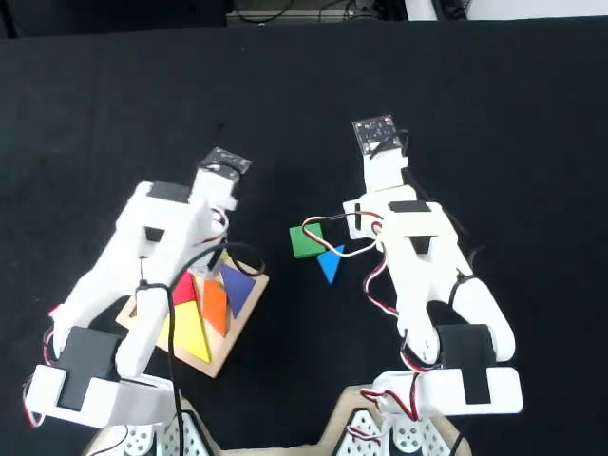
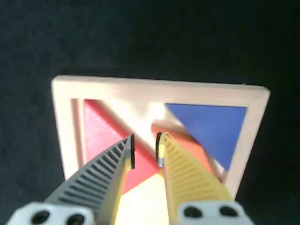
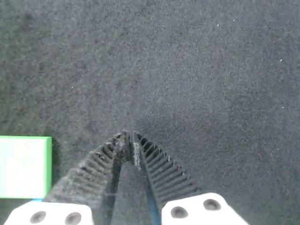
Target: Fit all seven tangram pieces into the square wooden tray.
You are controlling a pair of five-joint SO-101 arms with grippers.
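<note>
The square wooden tray (image 2: 159,89) lies at the lower left of the table (image 1: 256,285). Inside it are a red triangle (image 2: 101,136), an orange piece (image 2: 187,140), a blue triangle (image 2: 211,126) and a yellow piece (image 2: 140,201). My left gripper (image 2: 146,150) hovers over the tray's middle, narrowly open, with nothing between its fingers. A green square (image 1: 306,239) and a small blue triangle (image 1: 330,263) lie loose on the cloth between the arms. My right gripper (image 3: 130,143) is shut and empty just above the cloth, beside the green square (image 3: 23,166).
The left arm (image 1: 142,266) covers part of the tray from above. The right arm (image 1: 418,275) stands to the right of the loose pieces. Black cloth covers the table, with open room across the far half.
</note>
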